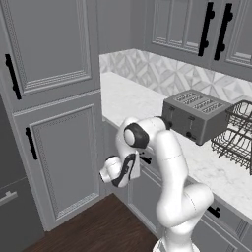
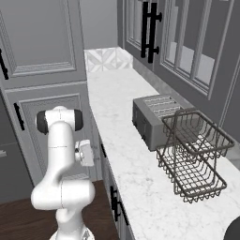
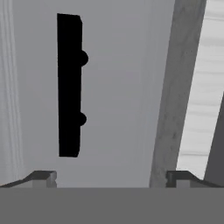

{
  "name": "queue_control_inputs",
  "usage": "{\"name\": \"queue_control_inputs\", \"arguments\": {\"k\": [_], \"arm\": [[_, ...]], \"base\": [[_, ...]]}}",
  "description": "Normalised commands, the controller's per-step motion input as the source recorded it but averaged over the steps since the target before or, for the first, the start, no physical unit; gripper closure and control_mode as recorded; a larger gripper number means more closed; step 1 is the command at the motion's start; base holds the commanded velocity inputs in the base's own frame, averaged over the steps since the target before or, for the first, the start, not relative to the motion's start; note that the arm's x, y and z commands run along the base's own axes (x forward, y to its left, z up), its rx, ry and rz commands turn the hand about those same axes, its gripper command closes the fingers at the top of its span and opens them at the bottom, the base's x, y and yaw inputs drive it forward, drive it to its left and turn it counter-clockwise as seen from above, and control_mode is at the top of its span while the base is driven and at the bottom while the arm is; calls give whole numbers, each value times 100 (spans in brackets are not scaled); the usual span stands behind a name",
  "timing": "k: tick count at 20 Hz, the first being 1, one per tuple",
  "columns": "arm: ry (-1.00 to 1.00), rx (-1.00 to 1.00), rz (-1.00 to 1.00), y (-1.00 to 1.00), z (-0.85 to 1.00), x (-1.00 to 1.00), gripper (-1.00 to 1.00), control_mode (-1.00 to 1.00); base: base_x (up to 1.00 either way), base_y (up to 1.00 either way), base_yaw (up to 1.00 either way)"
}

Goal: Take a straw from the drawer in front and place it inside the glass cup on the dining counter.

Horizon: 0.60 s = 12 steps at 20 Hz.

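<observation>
Pincer (image 3: 112, 177) is standing wide open w/ nothing between its tips, facing the drawer (image 3: 109, 87) front — the black bar handle (image 3: 69, 85) is sitting just ahead, off toward one tip. Judging the step as reaching for the handle: it's needing to centre the bar between both tips, square on, before closing. Beyond the pincer, the marble counter (image 1: 147, 110) is carrying a toaster (image 1: 197, 115) & wire rack (image 2: 194, 157).

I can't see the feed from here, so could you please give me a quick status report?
Pincer open, empty. Black bar handle of the closed grey drawer just ahead, off to one side of the fingertips. Nothing in between.
</observation>
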Motion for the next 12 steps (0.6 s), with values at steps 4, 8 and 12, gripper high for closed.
{"name": "queue_control_inputs", "arguments": {"k": [4, 8, 12], "arm": [[1, 3, 7, -17, -26, 37, -100, -100], [0, 8, 11, -6, -20, 53, -100, -100], [5, 10, 13, 0, -26, 59, -100, -100]], "base": [[0, 0, 0], [0, 0, 0], [0, 0, 0]]}}
